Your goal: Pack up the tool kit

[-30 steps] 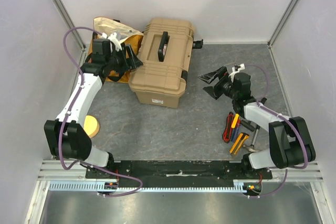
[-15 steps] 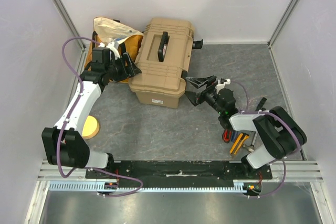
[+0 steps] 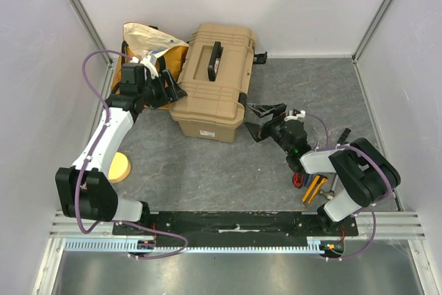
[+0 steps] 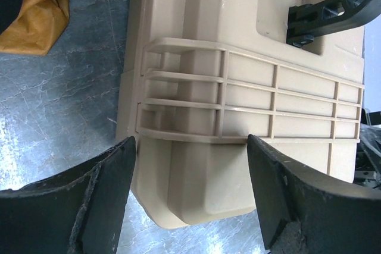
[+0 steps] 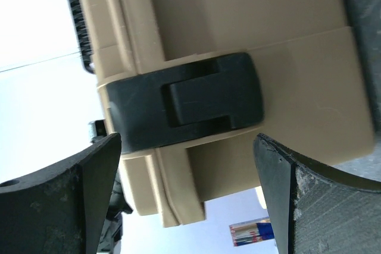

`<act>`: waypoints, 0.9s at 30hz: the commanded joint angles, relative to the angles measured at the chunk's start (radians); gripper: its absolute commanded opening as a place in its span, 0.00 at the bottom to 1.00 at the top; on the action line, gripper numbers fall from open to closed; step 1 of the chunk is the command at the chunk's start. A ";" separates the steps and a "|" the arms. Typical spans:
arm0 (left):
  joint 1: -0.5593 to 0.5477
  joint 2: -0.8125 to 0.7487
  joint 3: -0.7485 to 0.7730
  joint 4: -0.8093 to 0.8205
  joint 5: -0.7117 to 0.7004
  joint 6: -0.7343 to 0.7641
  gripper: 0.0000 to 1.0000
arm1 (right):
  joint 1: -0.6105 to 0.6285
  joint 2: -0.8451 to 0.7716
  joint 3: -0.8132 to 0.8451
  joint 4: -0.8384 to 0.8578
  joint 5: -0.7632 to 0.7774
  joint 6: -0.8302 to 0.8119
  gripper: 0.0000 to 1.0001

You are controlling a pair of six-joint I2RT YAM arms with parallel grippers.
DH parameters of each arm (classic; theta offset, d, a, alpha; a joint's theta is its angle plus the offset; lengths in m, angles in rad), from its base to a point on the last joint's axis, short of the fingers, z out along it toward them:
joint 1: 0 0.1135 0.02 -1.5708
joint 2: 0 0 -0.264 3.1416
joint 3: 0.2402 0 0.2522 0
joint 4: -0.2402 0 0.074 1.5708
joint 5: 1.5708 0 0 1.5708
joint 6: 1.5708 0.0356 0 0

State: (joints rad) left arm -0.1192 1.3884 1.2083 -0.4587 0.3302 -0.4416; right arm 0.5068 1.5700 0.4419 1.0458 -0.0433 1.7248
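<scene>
Nearest us, the hand tools (image 3: 314, 188) lie loose on the bench (image 3: 207, 170) beside the right arm's base, partly hidden under that arm, so we judge that nothing is packed yet. A little further out, the right gripper (image 3: 257, 121) is spread wide and holds nothing. Its wrist view shows a black latch (image 5: 187, 108) framed between the fingers, untouched and, as far as we can tell, folded shut. Beyond it the tan toolbox (image 3: 213, 81) stands toward the back of the bench, lid down and handle (image 3: 215, 60) up. The left gripper (image 3: 174, 86), partly closed, holds the box's left front corner. Behind that arm sits the cloth bag (image 3: 138, 46). By our reading, unlatching, lifting the lid, loading the tools and closing up all remain.

A second ago the right gripper hung a little to the right of the toolbox; it has since swung in to the latch. The left arm has shifted only slightly, and the toolbox and tools have not moved.
</scene>
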 commanded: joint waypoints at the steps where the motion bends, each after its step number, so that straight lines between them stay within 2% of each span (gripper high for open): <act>1: -0.005 -0.002 -0.026 -0.024 0.032 -0.005 0.80 | 0.016 -0.014 0.049 -0.116 0.065 -0.082 0.98; 5: -0.004 -0.005 -0.041 -0.017 0.052 -0.017 0.80 | 0.019 0.015 0.054 -0.075 0.059 -0.074 0.98; 13: -0.005 -0.008 -0.061 -0.001 0.076 -0.042 0.80 | 0.044 0.185 0.046 0.227 0.059 0.080 0.98; 18: -0.005 -0.011 -0.058 0.003 0.089 -0.046 0.80 | 0.059 0.246 0.089 0.324 0.075 0.116 0.98; 21: -0.008 -0.011 -0.056 0.005 0.102 -0.049 0.80 | 0.062 0.298 0.113 0.445 0.098 0.150 0.98; 24: -0.008 -0.011 -0.050 0.006 0.109 -0.049 0.80 | 0.071 0.383 0.158 0.684 0.120 0.222 0.98; 26: -0.008 -0.014 -0.047 0.005 0.112 -0.048 0.80 | 0.078 0.403 0.195 0.714 0.102 0.274 0.98; 27: -0.008 -0.015 -0.046 0.006 0.110 -0.048 0.80 | 0.078 0.388 0.208 0.712 0.092 0.248 0.98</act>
State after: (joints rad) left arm -0.1097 1.3788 1.1748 -0.4152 0.3664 -0.4603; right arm 0.5423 1.9350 0.5663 1.3357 0.1032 1.9377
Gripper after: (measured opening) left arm 0.804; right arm 0.982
